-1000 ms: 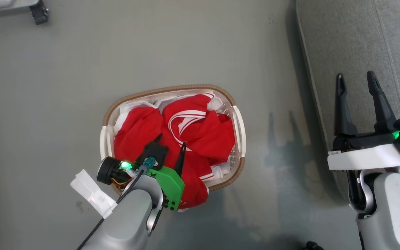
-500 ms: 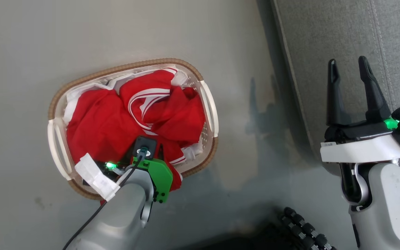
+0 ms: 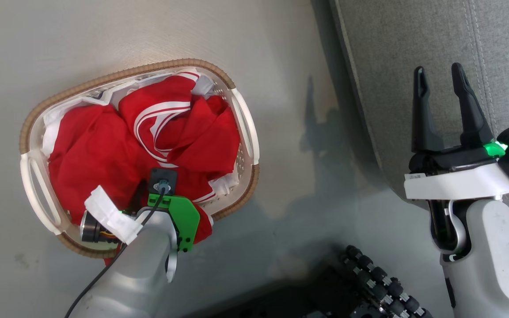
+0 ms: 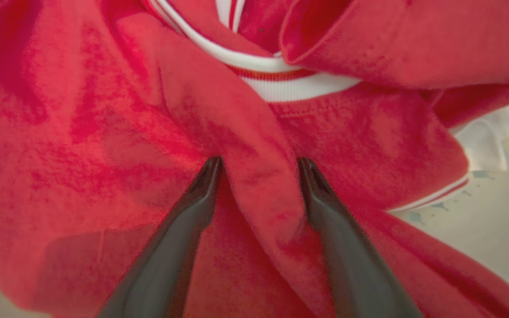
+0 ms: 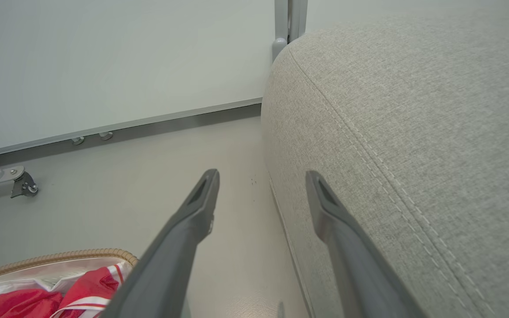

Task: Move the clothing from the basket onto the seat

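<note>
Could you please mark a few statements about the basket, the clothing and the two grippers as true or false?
1. The clothing lies in the basket. True.
2. The left gripper has its fingers on either side of a red fold of the clothing. True.
3. The right gripper holds a red garment. False: it is open and empty, near the edge of the seat.
4. The basket stands on the seat. False: it stands on the floor beside the seat.
</note>
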